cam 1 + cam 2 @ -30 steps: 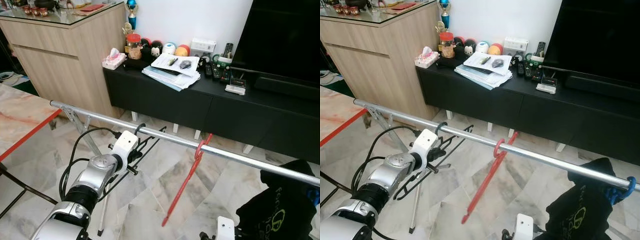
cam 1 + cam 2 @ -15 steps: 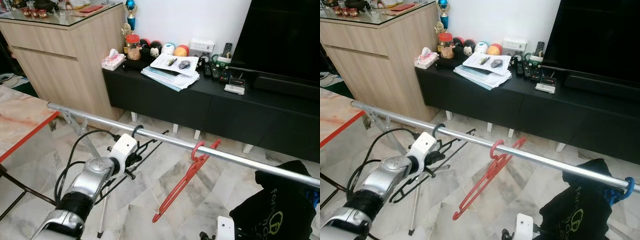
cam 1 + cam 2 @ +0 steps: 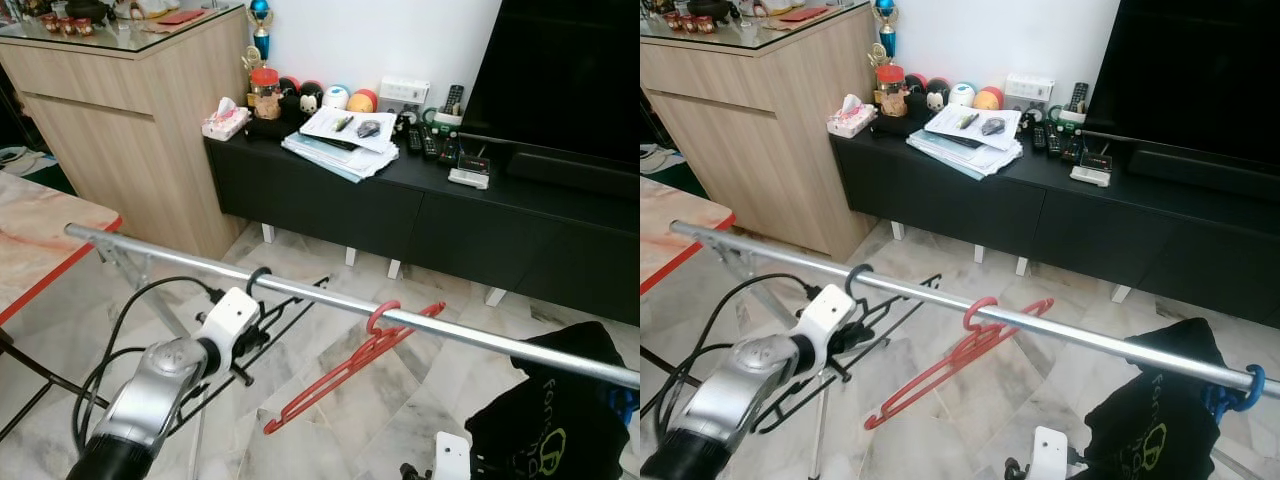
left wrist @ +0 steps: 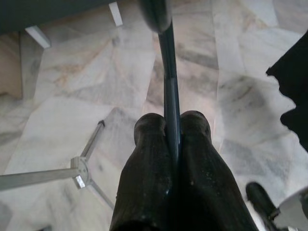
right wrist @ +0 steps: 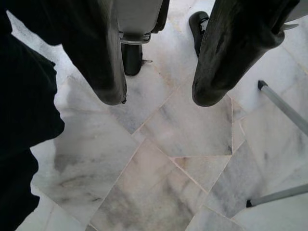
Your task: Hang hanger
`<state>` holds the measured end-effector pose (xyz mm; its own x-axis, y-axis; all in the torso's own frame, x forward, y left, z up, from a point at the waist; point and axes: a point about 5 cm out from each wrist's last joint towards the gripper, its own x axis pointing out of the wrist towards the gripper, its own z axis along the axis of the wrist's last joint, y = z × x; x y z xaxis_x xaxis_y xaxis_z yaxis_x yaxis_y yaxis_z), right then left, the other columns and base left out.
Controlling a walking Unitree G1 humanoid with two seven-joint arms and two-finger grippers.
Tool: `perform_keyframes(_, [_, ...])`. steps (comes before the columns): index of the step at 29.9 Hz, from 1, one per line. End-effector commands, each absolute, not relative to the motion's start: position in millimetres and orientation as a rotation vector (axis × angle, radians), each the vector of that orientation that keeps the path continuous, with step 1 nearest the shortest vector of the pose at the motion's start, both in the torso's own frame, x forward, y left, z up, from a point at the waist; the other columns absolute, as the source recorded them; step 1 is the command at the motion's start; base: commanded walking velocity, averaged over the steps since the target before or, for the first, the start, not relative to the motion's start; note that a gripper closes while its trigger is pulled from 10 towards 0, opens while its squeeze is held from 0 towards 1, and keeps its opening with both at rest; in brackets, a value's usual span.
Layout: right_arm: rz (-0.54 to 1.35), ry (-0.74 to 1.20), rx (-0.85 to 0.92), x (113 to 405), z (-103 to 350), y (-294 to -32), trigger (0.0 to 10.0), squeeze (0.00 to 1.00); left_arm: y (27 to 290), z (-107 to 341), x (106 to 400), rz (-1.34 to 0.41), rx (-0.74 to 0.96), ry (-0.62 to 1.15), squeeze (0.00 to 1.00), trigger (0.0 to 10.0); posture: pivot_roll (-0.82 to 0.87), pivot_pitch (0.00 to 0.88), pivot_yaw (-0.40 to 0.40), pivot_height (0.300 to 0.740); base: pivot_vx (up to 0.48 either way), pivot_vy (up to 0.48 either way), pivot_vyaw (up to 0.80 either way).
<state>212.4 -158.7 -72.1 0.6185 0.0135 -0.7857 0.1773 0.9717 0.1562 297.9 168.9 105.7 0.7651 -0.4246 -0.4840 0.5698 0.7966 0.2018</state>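
A black wire hanger (image 3: 285,315) has its hook (image 3: 258,280) over the silver rail (image 3: 470,338). My left gripper (image 3: 252,338) is just below the rail, shut on the hanger's thin bar (image 4: 171,103), which runs between the two black fingers (image 4: 149,144). A red hanger (image 3: 340,372) is hooked on the rail to the right of it, with its body sloping down towards the left. My right gripper (image 5: 159,94) is low over the marble floor beside a black garment (image 5: 21,110), open with nothing between its fingers.
A black garment (image 3: 555,415) hangs from the rail's right end on a blue hanger (image 3: 1238,392). Behind the rail stand a low black TV console (image 3: 400,205) and a wooden cabinet (image 3: 130,120). The rack's legs (image 3: 130,270) spread over the floor at the left.
The rail has shifted and sits lower and further left. The red hanger has turned on the rail, its near end moving left. My left gripper stays on the black hanger.
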Motion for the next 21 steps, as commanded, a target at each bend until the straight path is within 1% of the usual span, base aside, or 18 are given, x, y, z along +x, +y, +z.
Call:
perform_keyframes(1, [-0.096,0.914,0.224,210,-73,-159,10.0,0.00,172,89,285,-0.563,0.354,0.539,0.00,10.0,0.15,0.100,-0.019,0.740,0.000,0.000,0.00])
perform_keyframes(4, [-0.093,0.915,0.221,211,-73,-160,10.0,0.00,177,91,271,-0.552,0.364,0.561,0.00,10.0,0.16,0.096,-0.021,0.740,0.000,0.000,0.00])
perform_keyframes(9, [-0.091,0.914,0.218,212,-72,-161,10.0,0.00,182,95,261,-0.540,0.377,0.574,0.00,10.0,0.16,0.091,-0.028,0.740,0.000,0.000,0.00])
perform_keyframes(16, [-0.088,0.912,0.213,213,-72,-162,10.0,0.00,183,97,258,-0.522,0.378,0.577,0.00,10.0,0.16,0.087,-0.033,0.740,0.000,0.000,0.00])
perform_keyframes(20, [-0.084,0.912,0.208,213,-72,-163,10.0,0.00,182,97,263,-0.482,0.370,0.537,0.00,10.0,0.16,0.080,-0.039,0.740,0.000,0.000,0.00])
perform_keyframes(21, [-0.084,0.912,0.208,214,-71,-163,10.0,0.00,180,99,269,-0.460,0.355,0.495,0.00,10.0,0.16,0.080,-0.039,0.740,0.000,0.000,0.00])
